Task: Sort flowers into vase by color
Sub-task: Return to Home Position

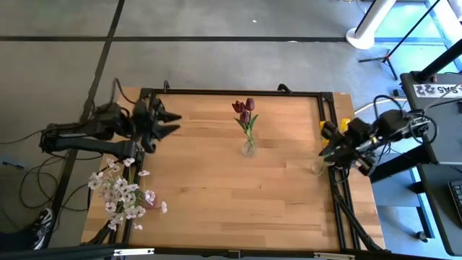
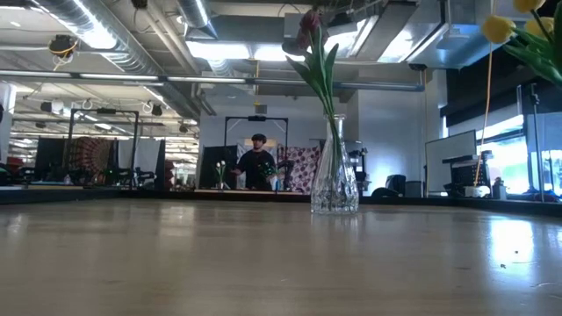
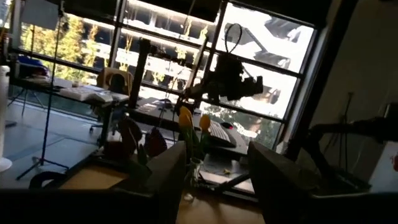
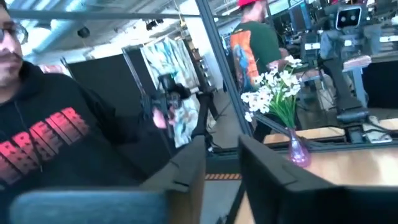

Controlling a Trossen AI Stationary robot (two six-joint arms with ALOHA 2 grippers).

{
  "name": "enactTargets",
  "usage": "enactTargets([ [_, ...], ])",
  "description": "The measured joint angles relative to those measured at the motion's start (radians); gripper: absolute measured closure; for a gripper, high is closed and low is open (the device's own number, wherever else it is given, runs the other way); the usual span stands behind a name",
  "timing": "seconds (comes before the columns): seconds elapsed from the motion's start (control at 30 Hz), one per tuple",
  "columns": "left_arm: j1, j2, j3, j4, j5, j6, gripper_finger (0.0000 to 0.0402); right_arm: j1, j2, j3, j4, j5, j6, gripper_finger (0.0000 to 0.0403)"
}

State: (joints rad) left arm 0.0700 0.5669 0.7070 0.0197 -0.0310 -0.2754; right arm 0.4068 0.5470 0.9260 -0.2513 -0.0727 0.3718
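Three vases on the wooden table (image 1: 216, 195), one color in each. In the middle, a clear vase (image 1: 249, 148) standing upright with dark red tulips (image 1: 244, 110) on long green stems. At the right edge, a second clear vase (image 1: 317, 167) with yellow tulips (image 3: 186, 118). Near the left edge, at the bottom of the high view, a violet vase (image 4: 297, 152) full of tiny white flowers (image 1: 123, 191), spread out wide. Left gripper (image 1: 178, 122) held over the far left part of the table, well apart from all three vases, pointing toward the middle. Fingers (image 3: 165, 186) partly open, nothing between them. Right gripper (image 1: 325, 141) held over the right edge of the table, near the yellow tulips, pointing toward the middle too. Fingers (image 4: 186, 180) only a little apart and closing, nothing pinched. From the left wrist, yellow tulips straight ahead across the table, with the right arm (image 3: 230, 78) dark behind them against big bright windows (image 3: 267, 74). From the right wrist, white flowers and violet vase far across the table. Beyond the table in that view, a person in a black hoodie (image 4: 43, 137) with red letters, and another person (image 4: 252, 43) in a dark green shirt with an orange print and red cap farther back. In the low view, one more person (image 2: 257, 162) far off in the room, behind the clear vase in the middle.
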Motion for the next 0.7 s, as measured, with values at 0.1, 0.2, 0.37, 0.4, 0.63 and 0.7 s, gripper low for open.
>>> enactTargets([
  [0.1, 0.0, -0.022, -0.092, 0.05, 0.017, 0.041, 0.0233, 0.0, 0.043, -0.018, 0.053, -0.007, 0.023, 0.0346],
  [0.2, 0.019, -0.079, -0.184, 0.089, 0.016, 0.084, 0.0233, 0.0, 0.093, -0.018, 0.085, -0.038, 0.039, 0.039],
  [0.37, 0.033, -0.234, -0.344, 0.127, 0.023, 0.119, 0.0233, 0.002, 0.16, -0.018, 0.133, -0.089, 0.167, 0.0387],
  [0.4, 0.032, -0.27, -0.375, 0.129, 0.023, 0.121, 0.0233, 0.009, 0.169, -0.018, 0.148, -0.095, 0.176, 0.0387],
  [0.63, 0.005, -0.475, -0.52, 0.131, 0.027, 0.121, 0.0233, 0.117, 0.203, -0.024, 0.207, 0.028, 0.121, 0.0396],
  [0.7, 0.0, -0.522, -0.554, 0.134, 0.027, 0.113, 0.0233, 0.164, 0.21, -0.049, 0.23, 0.064, 0.113, 0.0396],
])
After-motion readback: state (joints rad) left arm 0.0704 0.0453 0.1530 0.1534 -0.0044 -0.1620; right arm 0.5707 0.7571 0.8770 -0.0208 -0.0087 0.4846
